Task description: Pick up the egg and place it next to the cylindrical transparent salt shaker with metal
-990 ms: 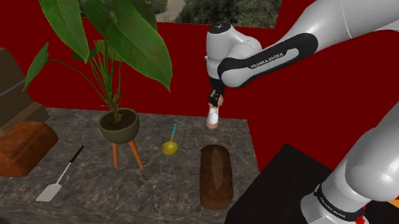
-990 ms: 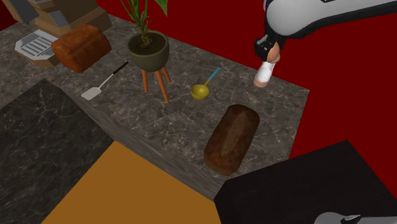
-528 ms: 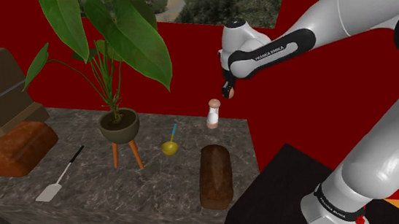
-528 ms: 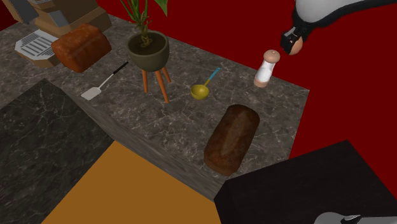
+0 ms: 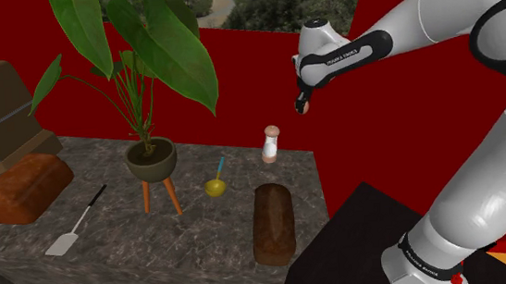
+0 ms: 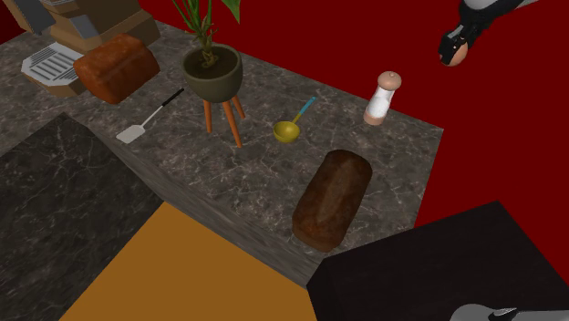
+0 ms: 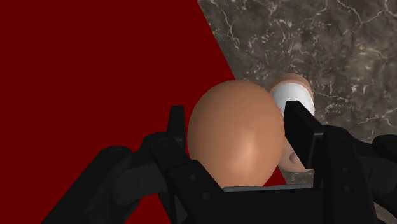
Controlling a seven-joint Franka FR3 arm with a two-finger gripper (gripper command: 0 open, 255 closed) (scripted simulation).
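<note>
Brown egg (image 7: 235, 137) pinched between the fingers (image 7: 299, 124) of the gripper (image 5: 304, 102), held in the air up and right of the salt shaker (image 5: 270, 145) in the shoulder view, shaker stood at the counter's (image 5: 158, 251) far edge.

At the shoulder view's left end of the desk (image 5: 158, 255), a loaf (image 5: 23, 187); just right of it and nearer the front, a spatula (image 5: 74, 225). Toward the middle, a potted plant (image 5: 151, 161), then a ladle (image 5: 215, 184) to its right. Near the far right corner, the salt shaker (image 5: 270, 144), upright; in front of it, a second loaf (image 5: 272, 223). Up off the desk, above and right of the shaker and apart from it, the egg (image 5: 305, 107) clasped in the tool (image 5: 304, 103).
</note>
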